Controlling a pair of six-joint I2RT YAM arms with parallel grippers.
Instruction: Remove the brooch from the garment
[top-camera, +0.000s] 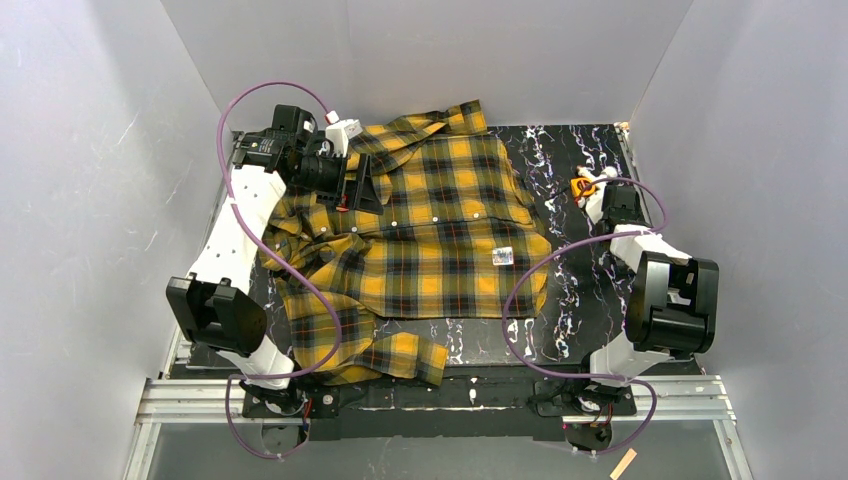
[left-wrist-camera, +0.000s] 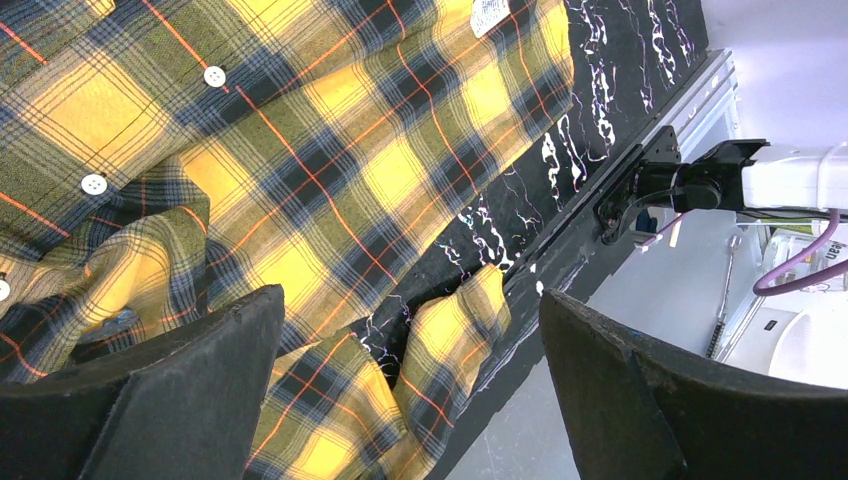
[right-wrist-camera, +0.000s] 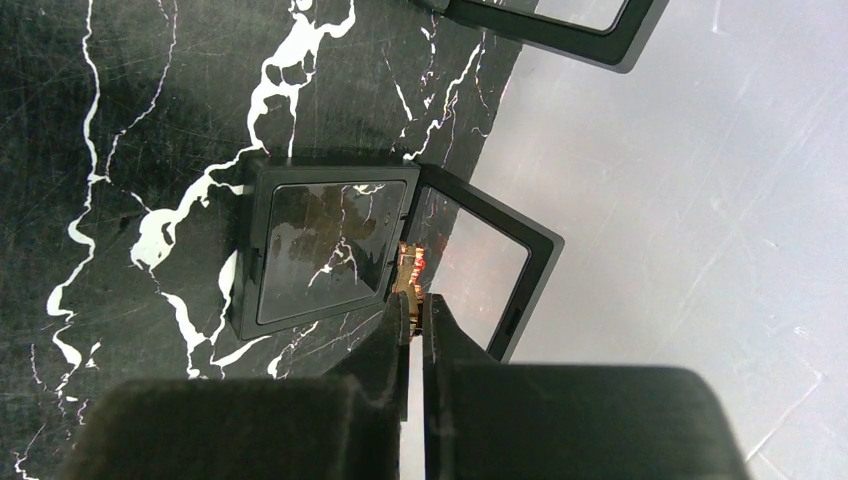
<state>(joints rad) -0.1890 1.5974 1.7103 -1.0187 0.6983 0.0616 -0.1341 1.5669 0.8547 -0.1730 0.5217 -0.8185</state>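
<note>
Yellow-and-black garment (top-camera: 440, 230) lies on the marble table (top-camera: 560, 150), the left gripper (left-wrist-camera: 410, 300) spread wide above it. The right gripper (right-wrist-camera: 418, 305), its 2 fingers pressed together, pinches the brooch (right-wrist-camera: 409, 268) over an open black case (right-wrist-camera: 320, 250).

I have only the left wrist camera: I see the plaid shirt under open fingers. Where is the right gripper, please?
Observer: The right gripper is off the shirt, over bare table at the far right.
Operator: Does it hold something?
Observer: Yes, its jaws are shut on a small gold-and-red piece; what it is I cannot tell.
Operator: What lies near it?
Observer: An open black case, on the table just ahead of that gripper.
</note>
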